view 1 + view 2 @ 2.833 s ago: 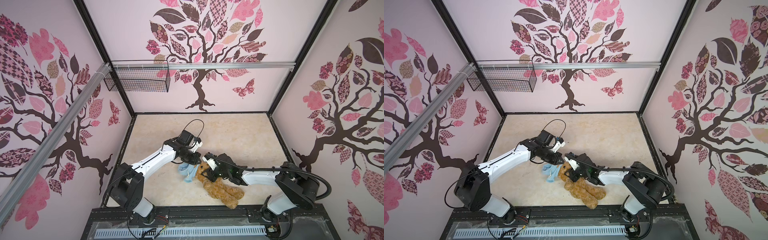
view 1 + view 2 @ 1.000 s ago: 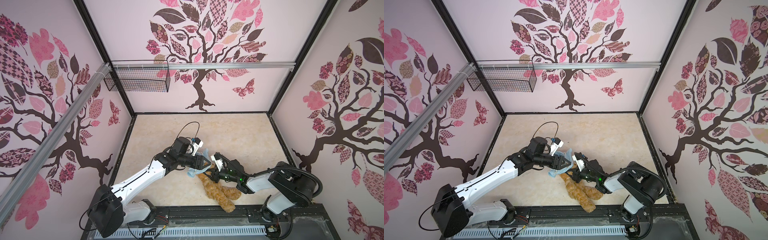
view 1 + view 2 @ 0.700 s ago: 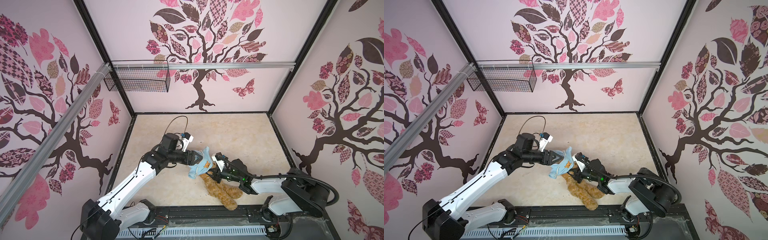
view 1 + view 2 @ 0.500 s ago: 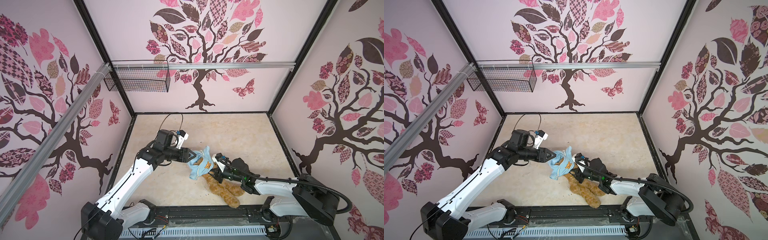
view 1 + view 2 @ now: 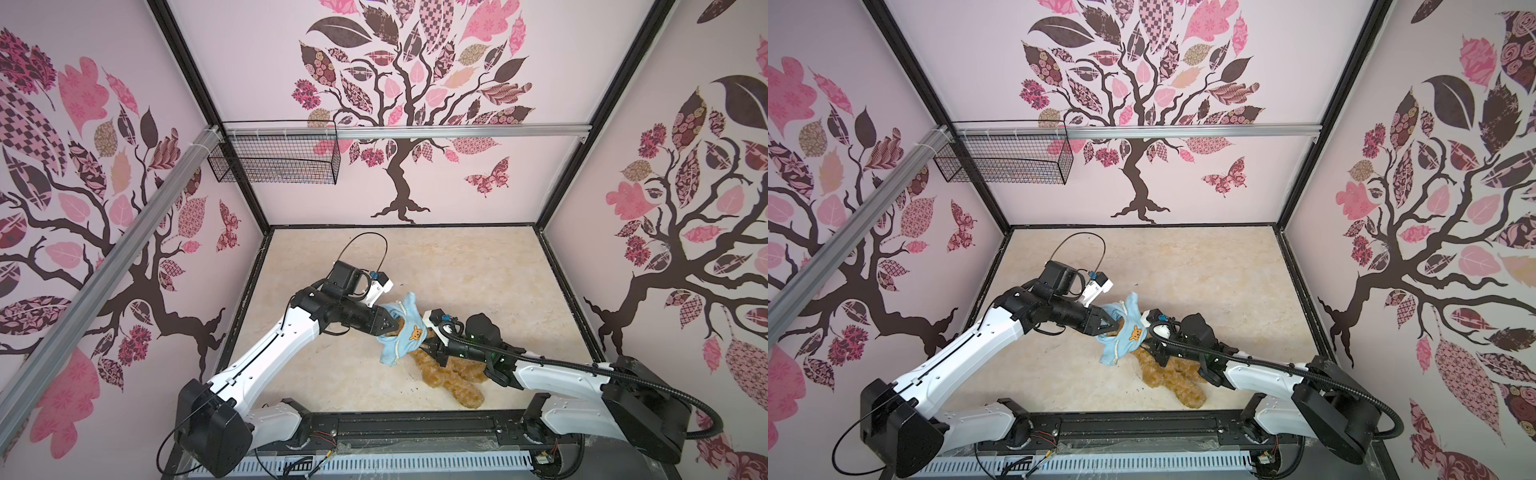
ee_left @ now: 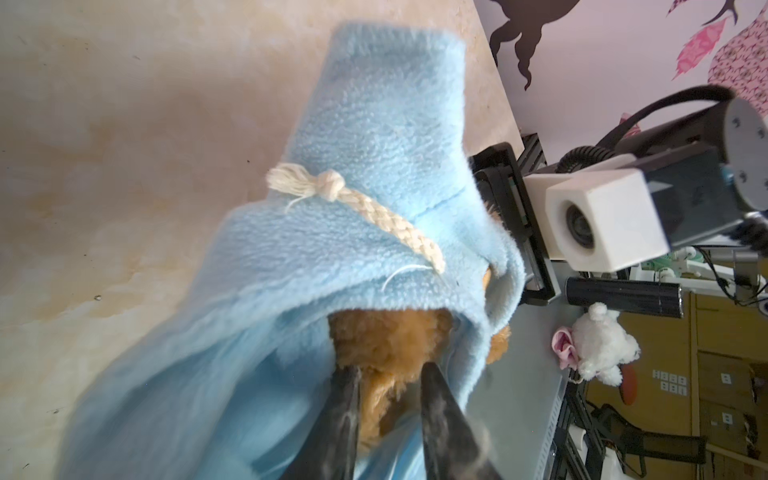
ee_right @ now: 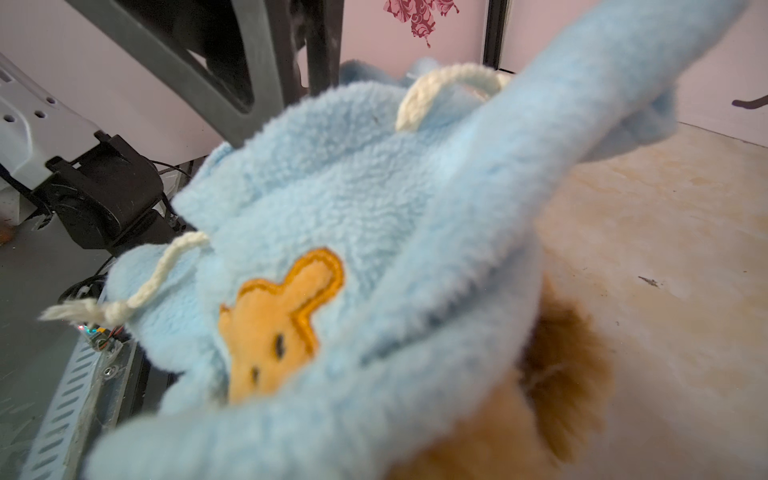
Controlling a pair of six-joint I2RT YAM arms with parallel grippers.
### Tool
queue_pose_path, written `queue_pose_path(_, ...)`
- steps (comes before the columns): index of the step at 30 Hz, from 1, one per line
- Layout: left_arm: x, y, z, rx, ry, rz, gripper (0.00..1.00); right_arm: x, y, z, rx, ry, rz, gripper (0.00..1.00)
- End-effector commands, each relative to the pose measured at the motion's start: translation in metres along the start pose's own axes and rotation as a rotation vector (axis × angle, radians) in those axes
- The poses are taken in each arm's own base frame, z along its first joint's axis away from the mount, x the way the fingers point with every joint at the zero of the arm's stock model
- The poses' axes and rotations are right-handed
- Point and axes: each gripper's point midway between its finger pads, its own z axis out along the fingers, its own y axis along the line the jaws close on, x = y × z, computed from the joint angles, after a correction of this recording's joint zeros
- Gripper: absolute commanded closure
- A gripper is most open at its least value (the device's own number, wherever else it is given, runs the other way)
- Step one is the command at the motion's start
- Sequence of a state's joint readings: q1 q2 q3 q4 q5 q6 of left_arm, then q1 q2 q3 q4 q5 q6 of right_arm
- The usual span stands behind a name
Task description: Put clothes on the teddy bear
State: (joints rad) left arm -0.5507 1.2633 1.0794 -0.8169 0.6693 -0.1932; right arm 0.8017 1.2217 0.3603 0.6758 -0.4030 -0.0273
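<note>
Enclosure: pale pink walls (image 5: 457, 187) on 3 sides w/ brown-and-pink tree decals, black frame posts in the corners. Alu rail (image 5: 457, 132) runs across the back wall, another slants down the left wall. Table (image 5: 457, 270) is beige, marbled, few dark specks nr the front, mostly bare. Black wire basket (image 5: 274, 160) hangs off the rail at the back-left corner, well above the table. Both arms reach in from the front edge and meet slightly right of centre.

Teddy bear (image 5: 453, 376) lies on the table nr the front edge, legs toward front-right, head & upper body under the light blue shirt (image 5: 401, 332). Shirt is bunched btwn the 2 grippers.

Left gripper (image 6: 390, 374): fingers part open, bear fur visible btwn them but not pinched, fleece draped round.

Right gripper (image 5: 432, 348): at the shirt's lower hem, fingers buried in fabric, can't tell their state.

Orange emblem (image 7: 278, 320) faces up in both top views. Cream drawstring (image 6: 357, 208) lies across the fleece.
</note>
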Motion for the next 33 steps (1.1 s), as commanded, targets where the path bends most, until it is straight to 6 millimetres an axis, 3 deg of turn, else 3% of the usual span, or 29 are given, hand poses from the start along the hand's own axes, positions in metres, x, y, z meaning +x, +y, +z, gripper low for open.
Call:
queue_pose_path(1, -0.015, -0.008, -0.002, -0.004, -0.023, 0.057, 0.71, -0.041, 0.008, -0.002, -0.038, -0.104, -0.057, 0.77)
queue_pose_path(10, -0.018, -0.011, 0.012, 0.088, -0.043, 0.016, 0.56, -0.046, 0.012, -0.001, -0.061, -0.116, -0.07, 0.77)
queue_pose_path(17, -0.007, -0.007, 0.024, 0.086, 0.005, 0.004, 0.52, -0.063, 0.019, 0.003, -0.094, -0.166, -0.085, 0.77)
queue_pose_path(20, 0.0, -0.007, 0.022, 0.083, 0.02, 0.002, 0.5, -0.069, 0.017, 0.002, -0.075, -0.186, -0.089, 0.78)
queue_pose_path(27, -0.002, -0.001, -0.003, 0.113, -0.069, -0.057, 0.45, -0.061, 0.008, -0.001, -0.016, -0.175, -0.1, 0.78)
queue_pose_path(33, 0.005, 0.001, 0.002, 0.129, -0.045, -0.059, 0.43, -0.068, 0.013, -0.002, -0.042, -0.195, -0.087, 0.78)
